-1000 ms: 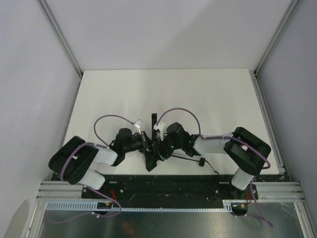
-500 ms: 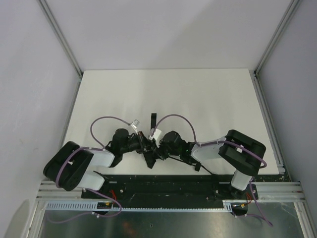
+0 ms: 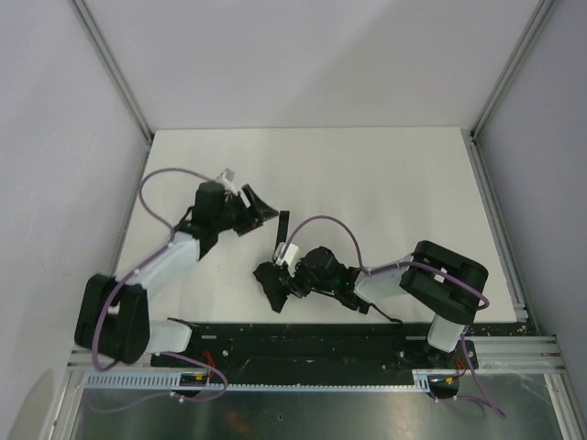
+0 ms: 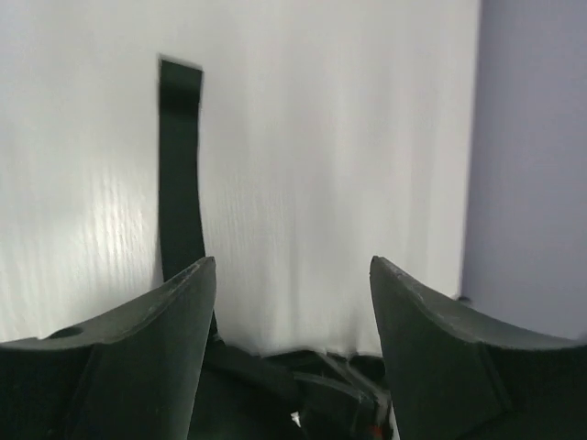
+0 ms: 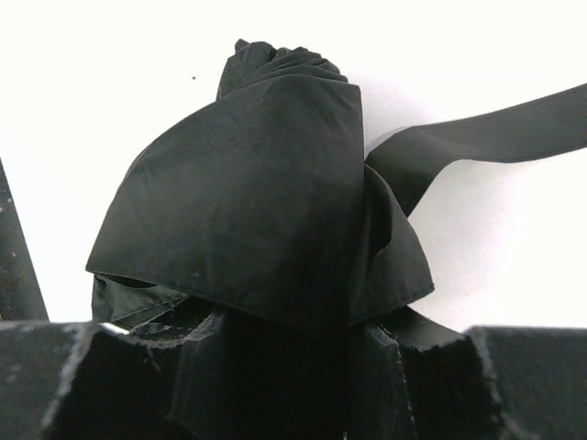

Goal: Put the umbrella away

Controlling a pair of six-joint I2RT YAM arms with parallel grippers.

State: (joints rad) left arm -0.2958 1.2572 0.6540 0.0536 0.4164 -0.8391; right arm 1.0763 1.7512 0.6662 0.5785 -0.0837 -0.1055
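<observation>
From above: shows the umbrella [image 3: 269, 291] as a crumpled black bundle on the white table [image 3: 385, 183], toward the near edge, with the strap [image 3: 282, 225] trailing toward the far side. Puts the right hand [image 3: 281, 281] right at the bundle, and the left hand [image 3: 264, 210] well apart, up and to the left, over bare table.

From the left wrist: finds the left hand [image 4: 292, 275] spread wide with nothing in it, and the strap [image 4: 179, 165] on the table ahead, with part of the bundle and the right hand at the bottom of the view.

From the right wrist: fills the frame with soft folds of the umbrella [image 5: 257, 183]. Has the right hand [image 5: 293, 385] closed partway on those folds, seemingly on cloth rather than shaft, though hidden beneath.

Likely light, limp in the canopy, stiff only along ribs and shaft. Prone to slip or unfurl if held by cloth alone. Better taken around the gathered canopy over the shaft.
</observation>
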